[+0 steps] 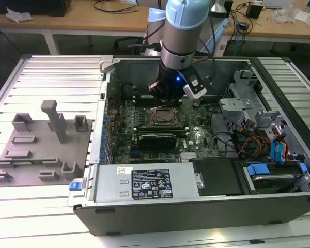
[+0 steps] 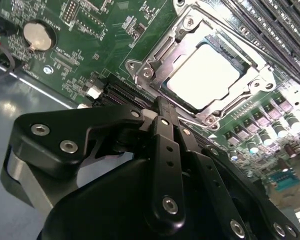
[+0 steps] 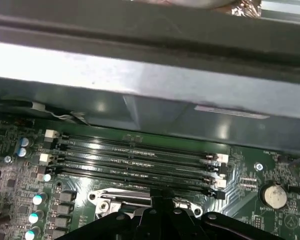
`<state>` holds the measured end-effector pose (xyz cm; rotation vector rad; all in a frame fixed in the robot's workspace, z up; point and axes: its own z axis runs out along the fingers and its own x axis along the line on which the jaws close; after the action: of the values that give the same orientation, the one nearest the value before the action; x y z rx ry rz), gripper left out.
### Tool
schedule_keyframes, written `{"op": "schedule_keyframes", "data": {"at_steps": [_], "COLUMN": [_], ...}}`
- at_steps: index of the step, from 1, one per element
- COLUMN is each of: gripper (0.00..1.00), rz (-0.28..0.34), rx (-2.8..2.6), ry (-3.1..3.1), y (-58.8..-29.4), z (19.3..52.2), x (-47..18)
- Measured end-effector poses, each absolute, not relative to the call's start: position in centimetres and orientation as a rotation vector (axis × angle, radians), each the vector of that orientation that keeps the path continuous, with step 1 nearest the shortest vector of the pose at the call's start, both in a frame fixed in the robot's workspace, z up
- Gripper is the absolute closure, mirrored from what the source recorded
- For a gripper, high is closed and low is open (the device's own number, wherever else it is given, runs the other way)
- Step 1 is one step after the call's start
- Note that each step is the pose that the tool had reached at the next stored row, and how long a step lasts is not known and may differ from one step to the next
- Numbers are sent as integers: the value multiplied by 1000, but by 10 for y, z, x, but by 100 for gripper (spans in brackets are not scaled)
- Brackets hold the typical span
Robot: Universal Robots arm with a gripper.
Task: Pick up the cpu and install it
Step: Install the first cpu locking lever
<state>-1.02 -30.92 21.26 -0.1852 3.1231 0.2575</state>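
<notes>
End effector (image 2: 162, 107) closed, fingers pressed together, holding nothing, just above the board (image 2: 90, 45) beside the socket (image 2: 140, 75). Cpu (image 2: 202, 75) lies seated in the open socket frame. Arm (image 1: 183, 31) points straight down into the open case (image 1: 206, 206). Case rests on a slatted metal surface (image 1: 51, 67); grey fixture (image 1: 39, 150) near its edge at the exterior view's left.

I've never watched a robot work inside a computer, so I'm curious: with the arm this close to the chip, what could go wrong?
1. The cpu lies in its socket frame with the gripper just beside it; a stray nudge could knock it crooked.
2. The memory slots lie close to the gripper, so a sideways slip could hit them.
3. The round battery and small parts nearby could also get scraped.
</notes>
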Motion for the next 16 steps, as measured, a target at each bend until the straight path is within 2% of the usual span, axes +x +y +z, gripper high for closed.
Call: {"op": "schedule_keyframes", "data": {"at_steps": [16], "gripper": [89], "rz": [249], "rx": [-112], "ry": [3077], "y": [-309], "z": [210], "x": [-24]}}
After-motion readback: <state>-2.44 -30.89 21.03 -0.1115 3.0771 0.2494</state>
